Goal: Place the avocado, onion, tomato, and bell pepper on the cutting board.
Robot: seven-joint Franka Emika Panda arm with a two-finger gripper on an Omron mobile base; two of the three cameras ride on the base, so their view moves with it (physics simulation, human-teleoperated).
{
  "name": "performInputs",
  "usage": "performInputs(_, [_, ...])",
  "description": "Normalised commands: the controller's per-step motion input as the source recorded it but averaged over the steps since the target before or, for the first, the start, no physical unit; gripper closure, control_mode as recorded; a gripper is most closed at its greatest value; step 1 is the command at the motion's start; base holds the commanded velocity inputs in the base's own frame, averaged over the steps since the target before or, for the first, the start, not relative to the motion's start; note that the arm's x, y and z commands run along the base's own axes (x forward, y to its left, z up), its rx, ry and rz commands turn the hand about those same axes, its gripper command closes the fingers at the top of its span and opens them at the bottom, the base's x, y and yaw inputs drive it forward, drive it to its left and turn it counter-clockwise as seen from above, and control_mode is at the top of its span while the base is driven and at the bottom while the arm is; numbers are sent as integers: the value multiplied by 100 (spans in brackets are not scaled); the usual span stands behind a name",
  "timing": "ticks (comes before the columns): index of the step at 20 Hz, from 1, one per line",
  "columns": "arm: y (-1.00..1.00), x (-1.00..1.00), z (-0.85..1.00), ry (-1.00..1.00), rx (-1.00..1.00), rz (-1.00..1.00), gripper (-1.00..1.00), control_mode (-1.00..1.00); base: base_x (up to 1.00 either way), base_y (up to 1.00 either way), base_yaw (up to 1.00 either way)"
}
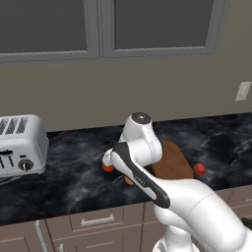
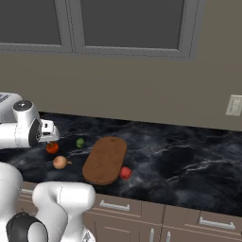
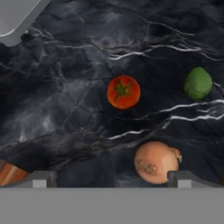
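On the black marble counter lie an orange-red tomato, a small green avocado and a peach-tan onion. A brown oval cutting board lies bare to their right. The red bell pepper rests on the counter at the board's near right edge. My gripper hangs open above the counter, looking down on the tomato, with nothing between its fingers. The onion sits close to the right fingertip in the hand view.
A silver toaster stands at the left end of the counter. Behind the counter rises the wall with windows; drawers run below its front edge. Open marble stretches right of the board.
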Motion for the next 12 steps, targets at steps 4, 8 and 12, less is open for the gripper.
performInputs(4, [6, 3, -20, 0, 0, 0, -100, -100, 0, 0, 0])
performInputs(8, [1, 5, -8, 0, 0, 0, -100, -100, 0, 0, 0])
performInputs(12, [0, 22, -3, 0, 0, 0, -100, -100, 0, 0, 0])
